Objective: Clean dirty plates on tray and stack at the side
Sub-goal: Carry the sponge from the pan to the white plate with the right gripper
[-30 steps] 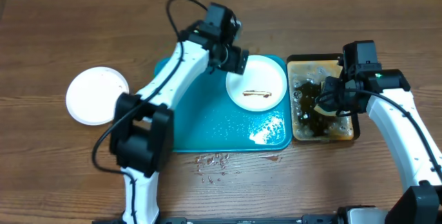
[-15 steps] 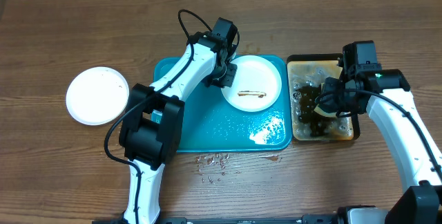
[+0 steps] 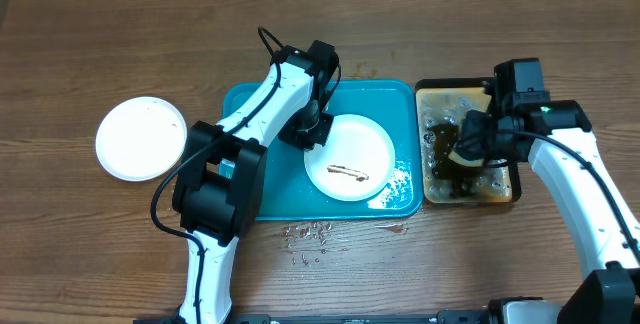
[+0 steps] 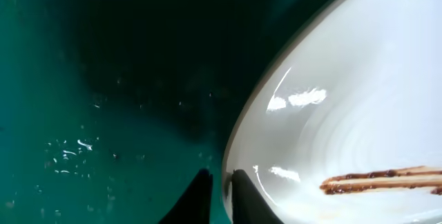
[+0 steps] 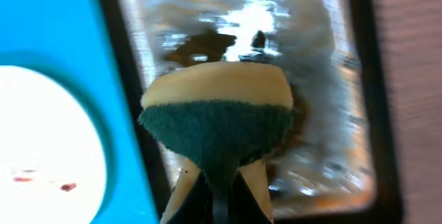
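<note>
A white plate (image 3: 350, 159) with a brown sauce smear lies on the front middle of the teal tray (image 3: 385, 99). My left gripper (image 3: 312, 136) is shut on that plate's left rim. In the left wrist view the two dark fingertips (image 4: 238, 186) pinch the plate (image 4: 345, 113) edge above the wet tray (image 4: 103, 113). A clean white plate (image 3: 140, 137) rests on the table left of the tray. My right gripper (image 3: 468, 149) is shut on a green and yellow sponge (image 5: 217, 120) over the black tray (image 5: 318, 79).
The black tray (image 3: 465, 86) holds brown liquid and stands right against the teal tray's right side. Water droplets (image 3: 310, 232) speckle the wood in front of the tray. The table's far edge runs along the top.
My left gripper closed on the dirty plate's rim and dragged it from the tray's far right corner toward the front middle. The right arm with the sponge barely moved.
</note>
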Available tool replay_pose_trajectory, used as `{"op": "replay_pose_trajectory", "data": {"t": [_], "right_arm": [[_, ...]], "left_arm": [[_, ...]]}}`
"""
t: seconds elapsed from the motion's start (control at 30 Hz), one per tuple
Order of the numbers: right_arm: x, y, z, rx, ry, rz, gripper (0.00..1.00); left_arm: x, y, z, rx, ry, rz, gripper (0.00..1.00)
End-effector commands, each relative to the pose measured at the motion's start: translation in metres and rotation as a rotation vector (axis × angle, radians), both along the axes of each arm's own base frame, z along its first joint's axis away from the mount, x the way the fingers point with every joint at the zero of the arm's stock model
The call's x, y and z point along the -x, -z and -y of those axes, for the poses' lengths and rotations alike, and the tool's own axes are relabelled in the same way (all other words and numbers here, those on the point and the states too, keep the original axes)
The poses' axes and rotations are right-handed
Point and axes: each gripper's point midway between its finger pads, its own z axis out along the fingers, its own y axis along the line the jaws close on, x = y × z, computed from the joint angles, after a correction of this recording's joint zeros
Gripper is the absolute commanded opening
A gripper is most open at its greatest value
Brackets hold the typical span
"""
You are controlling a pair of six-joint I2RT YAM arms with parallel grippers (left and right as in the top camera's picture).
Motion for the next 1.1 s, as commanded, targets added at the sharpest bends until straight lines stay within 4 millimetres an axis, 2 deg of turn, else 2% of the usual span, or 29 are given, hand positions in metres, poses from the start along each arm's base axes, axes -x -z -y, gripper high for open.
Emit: {"op": "replay_pose_trajectory", "data": {"t": [0.0, 0.07, 0.1, 0.17, 0.47, 0.63, 0.7, 0.83, 0.93, 1.07], "right_arm": [[-0.004, -0.014, -0.042, -0.145, -0.14, 0.045, 0.04], [-0.003, -0.017, -0.058, -0.187, -0.181, 0.054, 0.04], [-0.003, -0.018, -0.065, -0.201, -0.201, 0.059, 0.04], [-0.003, -0.017, -0.078, -0.214, -0.209, 0.059, 0.04], [0.006, -0.003, -0.149, -0.288, -0.24, 0.046, 0.04], [0.009, 0.011, -0.189, -0.371, -0.105, -0.022, 0.04], [0.011, 0.018, -0.198, -0.389, -0.053, -0.054, 0.04], [0.017, 0.043, -0.213, -0.409, 0.08, -0.154, 0.04], [0.022, 0.061, -0.221, -0.401, 0.098, -0.2, 0.04], [0.027, 0.074, -0.236, -0.41, 0.065, -0.223, 0.04]], "left_arm": [[-0.002, 0.002, -0.002, -0.006, -0.018, 0.002, 0.18], [-0.002, 0.002, 0.001, 0.01, -0.022, 0.001, 0.21], [-0.002, 0.002, 0.003, 0.018, -0.023, 0.0, 0.18], [-0.001, 0.002, 0.004, 0.026, -0.025, -0.004, 0.04], [0.0, 0.002, 0.009, 0.053, -0.028, -0.013, 0.04], [0.003, 0.001, 0.015, 0.09, -0.033, -0.031, 0.04], [0.004, 0.001, 0.017, 0.098, -0.046, -0.037, 0.04], [0.004, 0.001, 0.017, 0.089, -0.106, -0.039, 0.04], [0.005, 0.001, 0.017, 0.086, -0.131, -0.041, 0.04], [0.005, 0.001, 0.018, 0.089, -0.149, -0.043, 0.04]]}}
